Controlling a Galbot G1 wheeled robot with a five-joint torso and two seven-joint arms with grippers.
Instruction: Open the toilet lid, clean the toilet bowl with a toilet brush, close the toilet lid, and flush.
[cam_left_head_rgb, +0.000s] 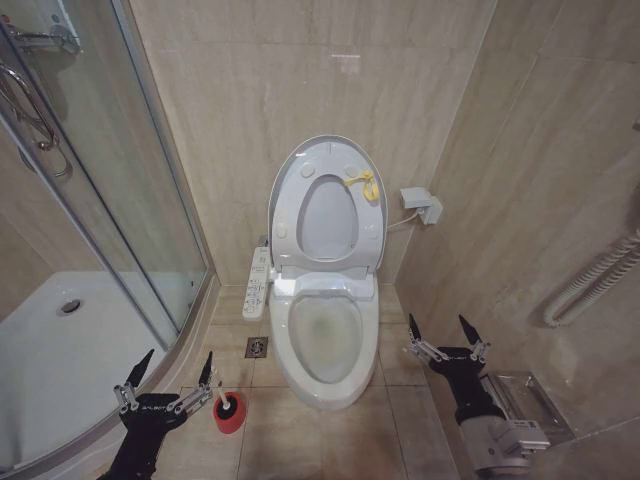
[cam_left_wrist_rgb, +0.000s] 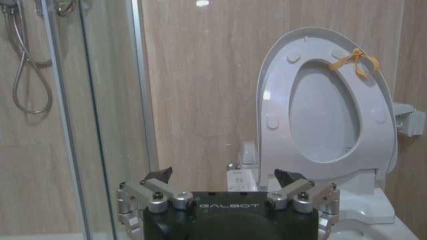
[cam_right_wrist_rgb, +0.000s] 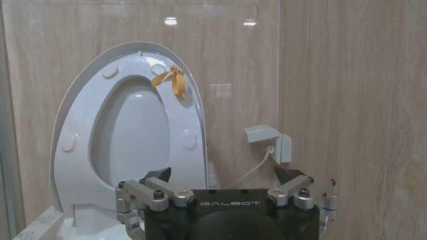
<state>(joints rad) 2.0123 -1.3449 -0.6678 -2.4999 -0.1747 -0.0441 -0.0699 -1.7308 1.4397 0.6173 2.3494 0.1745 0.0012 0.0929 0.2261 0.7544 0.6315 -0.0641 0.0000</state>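
The toilet brush (cam_left_head_rgb: 224, 404) stands in its red cup holder (cam_left_head_rgb: 230, 414) on the floor tiles left of the toilet bowl (cam_left_head_rgb: 325, 345), with the toilet lid (cam_left_head_rgb: 327, 205) and seat already raised against the wall; so the step in hand looks like fetching the brush. The left gripper (cam_left_head_rgb: 168, 385) hovers just beside it, fingers spread, and would do best to close squarely on the thin white handle and lift straight up, lest the holder tip; the right gripper (cam_left_head_rgb: 440, 335) waits with fingers spread, right of the bowl.

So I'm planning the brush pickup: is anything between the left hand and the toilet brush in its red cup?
Nothing visible. The left hand hovers open just beside the toilet brush, which stands in its red cup on bare floor tiles, left of the toilet bowl.
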